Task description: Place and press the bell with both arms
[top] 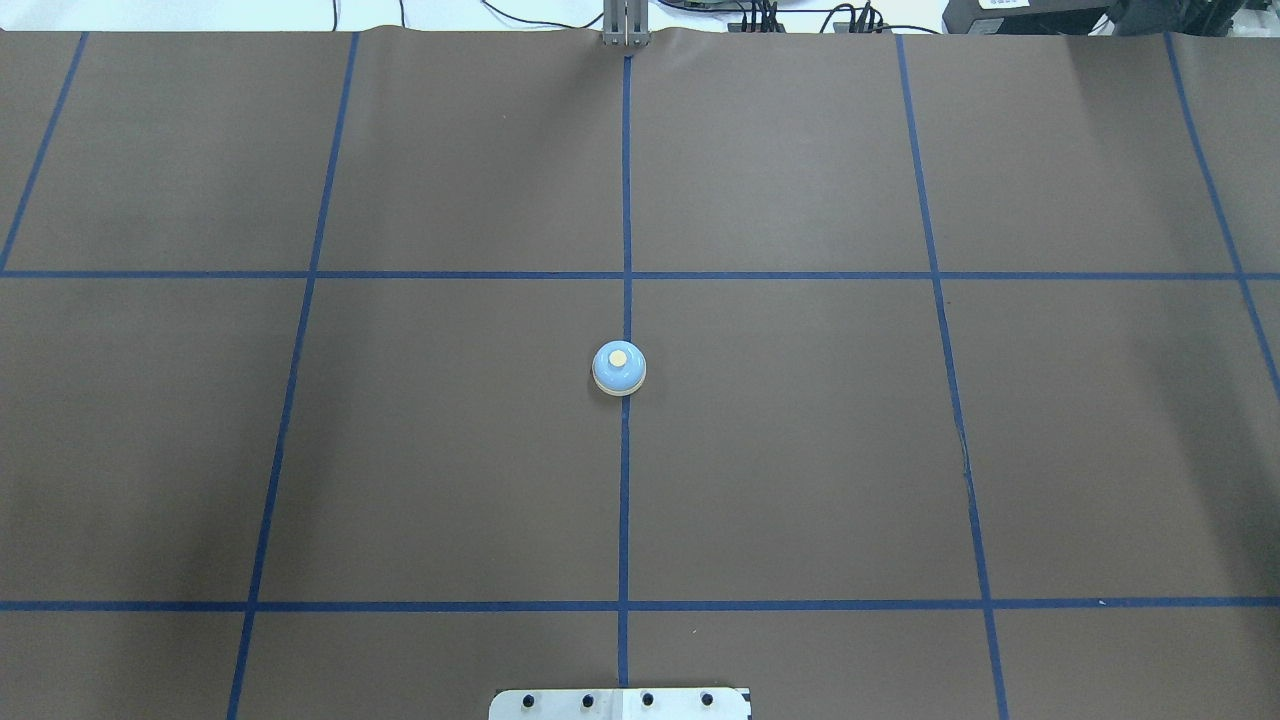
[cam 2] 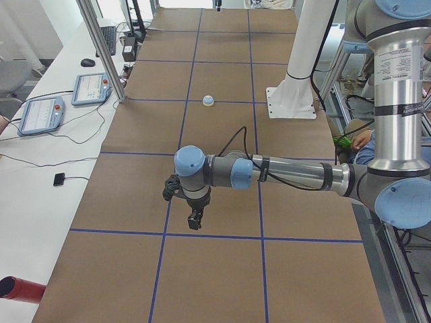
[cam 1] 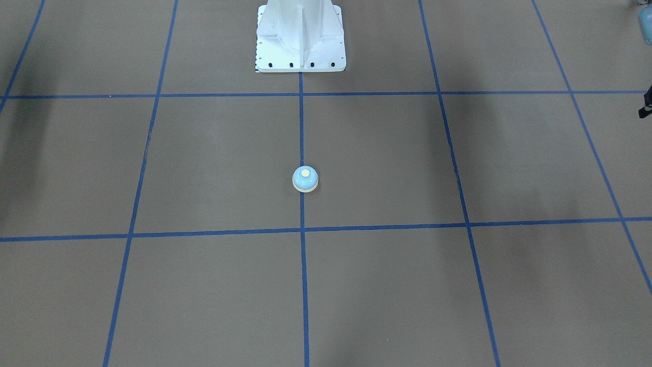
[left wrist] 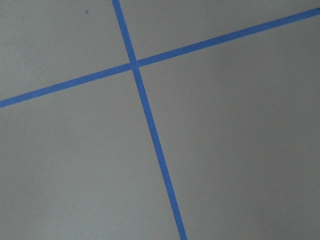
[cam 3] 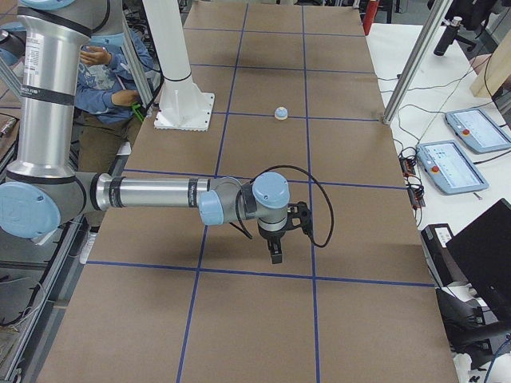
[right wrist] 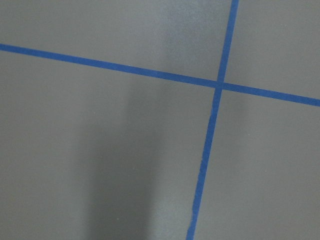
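Observation:
The bell (cam 1: 305, 178) stands upright on the centre tape line of the brown table; it also shows in the overhead view (top: 619, 368) and, small, in both side views (cam 2: 209, 101) (cam 3: 280, 112). No gripper is near it. My left gripper (cam 2: 194, 221) hangs pointing down over the table's left end, far from the bell. My right gripper (cam 3: 275, 254) hangs pointing down over the right end, just as far off. Both show only in the side views, and both are open. The wrist views show only bare table and tape lines.
The white bolted pedestal (cam 1: 300, 41) stands at the robot's edge of the table, in line with the bell. Blue tape (top: 627, 200) marks a grid on the table. Side tables hold pendants (cam 2: 40, 114) and cables. A person (cam 3: 108, 72) sits behind the robot.

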You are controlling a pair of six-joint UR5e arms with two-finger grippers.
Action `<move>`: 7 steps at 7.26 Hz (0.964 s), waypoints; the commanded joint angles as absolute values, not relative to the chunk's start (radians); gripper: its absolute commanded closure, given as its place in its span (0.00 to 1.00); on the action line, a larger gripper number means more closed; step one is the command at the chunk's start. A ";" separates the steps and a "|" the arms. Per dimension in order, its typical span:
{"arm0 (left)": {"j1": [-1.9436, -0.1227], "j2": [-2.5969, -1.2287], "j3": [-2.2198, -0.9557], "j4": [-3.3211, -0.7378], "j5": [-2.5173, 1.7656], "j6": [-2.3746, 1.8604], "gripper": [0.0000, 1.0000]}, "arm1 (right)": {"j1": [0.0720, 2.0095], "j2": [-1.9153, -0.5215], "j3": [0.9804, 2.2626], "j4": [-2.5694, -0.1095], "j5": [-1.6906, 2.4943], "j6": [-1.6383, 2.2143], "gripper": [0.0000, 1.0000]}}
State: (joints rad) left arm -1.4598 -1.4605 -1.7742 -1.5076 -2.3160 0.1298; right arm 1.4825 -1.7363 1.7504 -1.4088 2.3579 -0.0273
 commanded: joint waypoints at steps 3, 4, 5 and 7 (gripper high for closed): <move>-1.466 -1.442 -1.813 -1.496 -2.347 0.120 0.00 | 1.486 -1.654 1.740 -1.532 2.347 -0.046 0.00; -1.466 -1.451 -1.810 -1.494 -2.347 0.120 0.00 | 1.488 -1.666 1.750 -1.529 2.332 -0.046 0.00; -1.468 -1.447 -1.813 -1.497 -2.349 0.120 0.00 | 1.486 -1.660 1.741 -1.526 2.323 -0.046 0.00; -1.470 -1.469 -1.818 -1.502 -2.347 0.118 0.00 | 1.486 -1.657 1.730 -1.529 2.358 -0.046 0.00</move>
State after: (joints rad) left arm -1.4682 -1.4526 -1.8143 -1.4998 -2.3473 0.1194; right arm 1.4866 -1.6588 1.7421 -1.5305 2.3384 -0.0453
